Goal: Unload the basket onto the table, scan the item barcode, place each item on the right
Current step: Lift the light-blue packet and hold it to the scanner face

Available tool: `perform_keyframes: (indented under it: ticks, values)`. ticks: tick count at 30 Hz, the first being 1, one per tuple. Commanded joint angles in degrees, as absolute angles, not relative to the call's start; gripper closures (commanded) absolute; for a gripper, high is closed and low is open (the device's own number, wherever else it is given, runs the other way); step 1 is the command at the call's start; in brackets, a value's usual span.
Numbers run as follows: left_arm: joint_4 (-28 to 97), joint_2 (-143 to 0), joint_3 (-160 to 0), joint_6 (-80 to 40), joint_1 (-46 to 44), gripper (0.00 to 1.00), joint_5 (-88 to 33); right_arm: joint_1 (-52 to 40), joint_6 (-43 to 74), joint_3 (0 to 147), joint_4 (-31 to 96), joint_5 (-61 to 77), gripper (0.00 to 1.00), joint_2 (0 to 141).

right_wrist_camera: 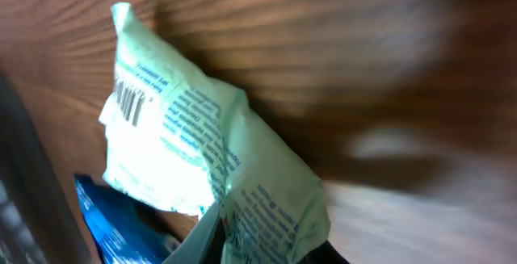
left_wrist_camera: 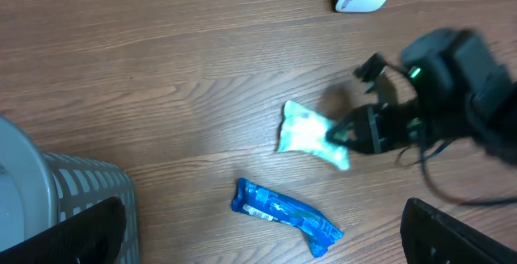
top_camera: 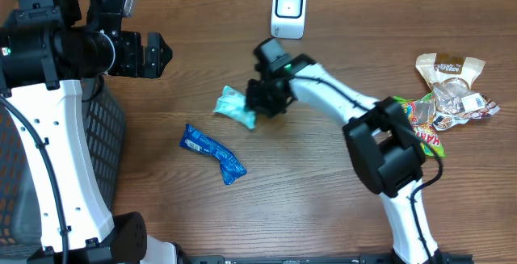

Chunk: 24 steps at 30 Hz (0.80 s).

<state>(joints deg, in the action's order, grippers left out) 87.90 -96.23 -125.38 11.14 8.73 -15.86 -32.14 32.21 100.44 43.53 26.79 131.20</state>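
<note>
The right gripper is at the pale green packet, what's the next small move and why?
Probably lift the pale green packet off the table and turn it toward the white scanner. The right gripper looks closed on the packet's end, the barcode shows on its face, and the scanner stands apart, farther back on the table.

Small print on packet [right_wrist_camera: 202, 151] blurred, seemingly illegible

Only thing you can make out is a barcode [right_wrist_camera: 129, 102] on the pale green packet [right_wrist_camera: 202, 159], fine print's too blurry.
</note>
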Motion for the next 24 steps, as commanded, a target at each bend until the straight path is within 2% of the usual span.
perform_keyframes:
  ticks: [1, 5, 9, 17, 24]
  values:
    - [87.83, -96.27, -126.48, 11.57, 8.64, 0.00, -16.49, -27.14, 11.51, 101.78, 44.66, 35.33, 0.88, 125.58]
    - [87.83, -96.27, -126.48, 11.57, 8.64, 0.00, -16.49, -22.57, -7.03, 101.78, 50.39, 36.12, 0.92, 114.04]
    - [87.83, -96.27, -126.48, 11.57, 8.64, 0.00, -16.49, -21.12, -17.61, 101.78, 53.98, 35.11, 0.94, 103.90]
    - [87.83, -96.27, -126.48, 11.57, 8.64, 0.00, -16.49, -21.12, -18.48, 101.75, 54.37, 22.48, 0.94, 97.19]
    - [87.85, -96.27, -126.48, 11.57, 8.64, 0.00, -16.49, -21.15, -18.48, 101.75, 53.93, 20.36, 0.94, 96.64]
